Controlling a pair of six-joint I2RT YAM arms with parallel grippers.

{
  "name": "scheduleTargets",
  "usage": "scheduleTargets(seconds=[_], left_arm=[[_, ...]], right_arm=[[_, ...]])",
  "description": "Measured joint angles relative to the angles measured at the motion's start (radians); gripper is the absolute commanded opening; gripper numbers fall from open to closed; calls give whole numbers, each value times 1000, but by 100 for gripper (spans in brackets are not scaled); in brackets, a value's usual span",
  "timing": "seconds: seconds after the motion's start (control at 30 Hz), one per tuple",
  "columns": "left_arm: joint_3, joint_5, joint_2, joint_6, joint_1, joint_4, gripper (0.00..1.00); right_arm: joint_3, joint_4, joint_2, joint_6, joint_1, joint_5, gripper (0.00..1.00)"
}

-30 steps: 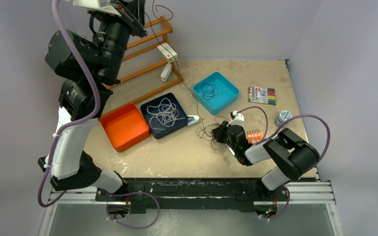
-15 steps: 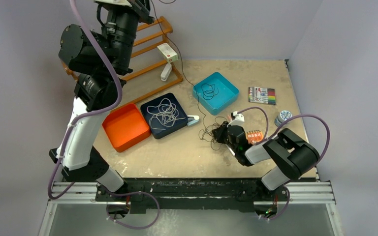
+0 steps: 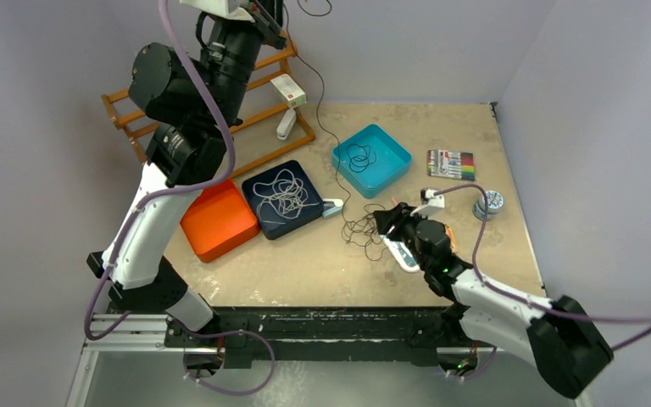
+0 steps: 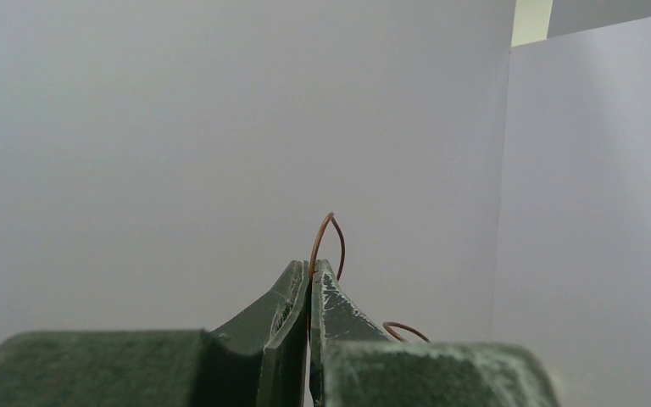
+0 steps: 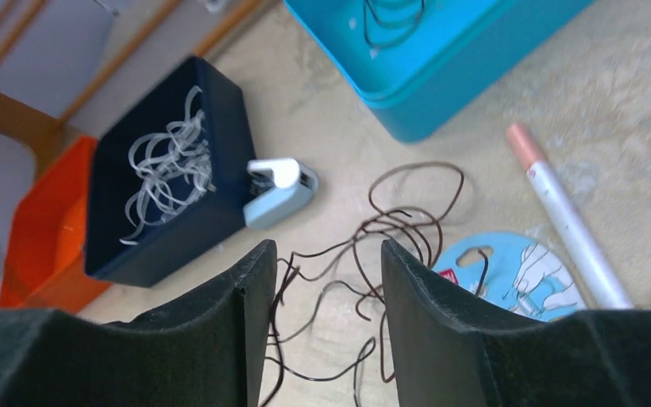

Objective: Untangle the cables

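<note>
No lettering can be read anywhere here. The round blue card [image 5: 517, 267] on the worktop [image 3: 305, 263] bears a line drawing of hands and a small red tag, its print too blurred to read. The striped flat pack [image 3: 451, 164] near the right edge and the white box [image 3: 289, 89] by the far-left corner show only smudges of colour.

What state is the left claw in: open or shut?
Shut: the left claw is closed tight on the brown cable, which arcs above its tips.
</note>
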Motion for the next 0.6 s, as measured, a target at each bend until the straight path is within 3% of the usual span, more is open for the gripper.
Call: scheduleTargets(seconds=[0.27, 0.43, 0.6], left_arm=[[-8, 27, 0, -21, 0, 2, 0], [-28, 32, -2, -24, 0, 2, 0], [-39, 33, -3, -29, 0, 2, 0]], right_arm=[[7, -108, -315, -166, 0, 18, 60], [28, -139, -344, -237, 0, -7, 62], [39, -89, -299, -374, 0, -140, 65]])
